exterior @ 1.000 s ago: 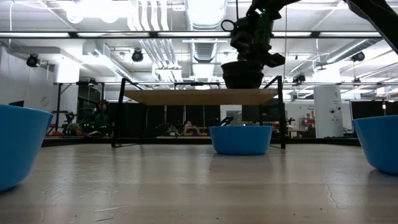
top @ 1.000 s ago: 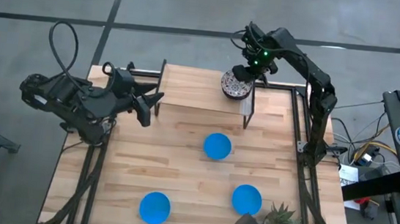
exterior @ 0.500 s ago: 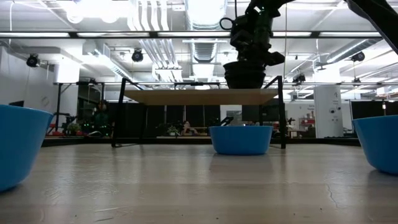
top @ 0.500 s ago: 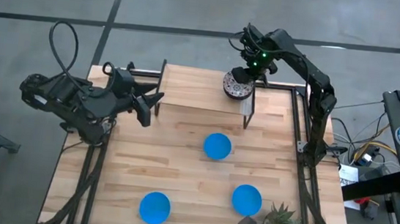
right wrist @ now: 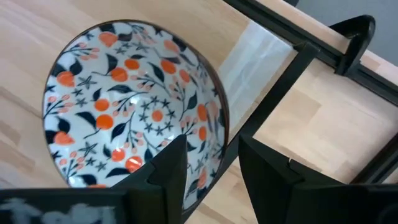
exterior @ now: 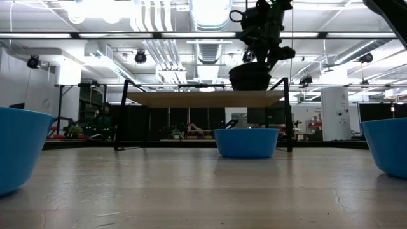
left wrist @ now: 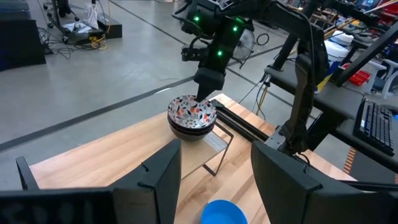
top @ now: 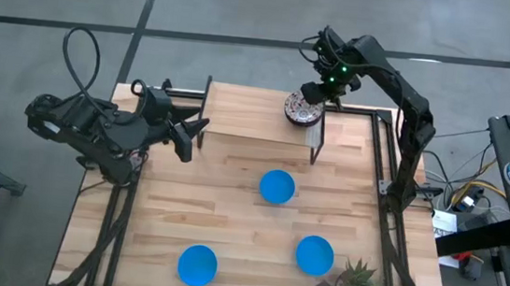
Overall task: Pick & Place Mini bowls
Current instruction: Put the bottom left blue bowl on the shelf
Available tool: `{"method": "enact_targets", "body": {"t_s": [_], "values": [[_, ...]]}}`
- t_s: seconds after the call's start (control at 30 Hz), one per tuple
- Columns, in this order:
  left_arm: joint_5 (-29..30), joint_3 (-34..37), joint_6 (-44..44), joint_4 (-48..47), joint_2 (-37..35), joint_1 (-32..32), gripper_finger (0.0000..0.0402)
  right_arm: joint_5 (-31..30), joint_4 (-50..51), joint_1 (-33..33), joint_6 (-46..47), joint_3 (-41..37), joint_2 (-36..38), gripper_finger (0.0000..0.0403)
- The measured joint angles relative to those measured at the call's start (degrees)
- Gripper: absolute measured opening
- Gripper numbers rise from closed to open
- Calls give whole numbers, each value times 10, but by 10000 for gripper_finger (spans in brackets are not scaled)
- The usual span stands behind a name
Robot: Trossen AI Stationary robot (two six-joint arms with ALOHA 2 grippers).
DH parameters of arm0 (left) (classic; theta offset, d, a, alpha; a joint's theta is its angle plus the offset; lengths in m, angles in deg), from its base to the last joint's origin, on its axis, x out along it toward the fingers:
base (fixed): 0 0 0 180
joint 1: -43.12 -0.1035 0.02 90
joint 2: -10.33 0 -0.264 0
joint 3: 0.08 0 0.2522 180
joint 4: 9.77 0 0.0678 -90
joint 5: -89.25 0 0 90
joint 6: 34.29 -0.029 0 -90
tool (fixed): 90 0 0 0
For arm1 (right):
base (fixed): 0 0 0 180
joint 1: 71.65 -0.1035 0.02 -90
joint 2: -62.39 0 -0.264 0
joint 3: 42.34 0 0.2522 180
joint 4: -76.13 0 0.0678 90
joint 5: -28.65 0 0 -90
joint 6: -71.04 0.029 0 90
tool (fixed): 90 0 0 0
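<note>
A white mini bowl with a red-and-dark floral pattern [top: 302,109] [right wrist: 130,118] stands upright on the right end of a raised wooden shelf [top: 248,114]; it seems to rest in another bowl beneath it [left wrist: 190,129]. My right gripper [top: 320,92] [right wrist: 211,174] hovers open at its far-right rim, one finger over the inside and one outside. Three blue mini bowls [top: 276,186] [top: 314,254] [top: 196,264] rest on the table. At the shelf's left end my left gripper [top: 196,136] [left wrist: 214,180] waits open.
The shelf stands on a black metal frame whose legs [top: 315,141] reach the table near the middle blue bowl. A small potted plant [top: 355,282] sits at the near right corner. Bare tabletop lies between the blue bowls and along the left side.
My right gripper has opened and let go of the floral bowl's rim, then risen a little and drawn back toward the far right. The bowl has stayed upright on the shelf.
</note>
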Motion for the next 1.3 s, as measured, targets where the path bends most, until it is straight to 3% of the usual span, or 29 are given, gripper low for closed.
{"method": "enact_targets", "body": {"t_s": [0.17, 0.37, 0.57, 0.8, 0.9, 1.03, 1.2, 1.3], "values": [[-3, 0, 0, -1, 0, 0, 185, -14, 0, 0, -2, 0, 11, 141], [-68, 0, 14, -16, 0, 0, 185, -15, 0, -2, 2, 0, 38, 141], [-192, 0, 53, -104, 1, 1, 185, -16, -12, -29, 29, 0, 92, 141], [-355, 14, 77, -216, 14, 2, 185, -19, -78, -105, 55, 0, 150, 139], [-427, 56, 66, -221, 16, 10, 185, -20, -120, -150, 57, 0, 176, 139], [-477, 142, 63, -190, 15, 11, 185, -36, -186, -224, 44, 0, 204, 134], [-514, 272, 78, -73, 16, 21, 185, -88, -248, -314, 71, 0, 224, 126], [-570, 343, 98, 14, 16, 35, 185, -135, -265, -361, 76, 0, 228, 122]]}}
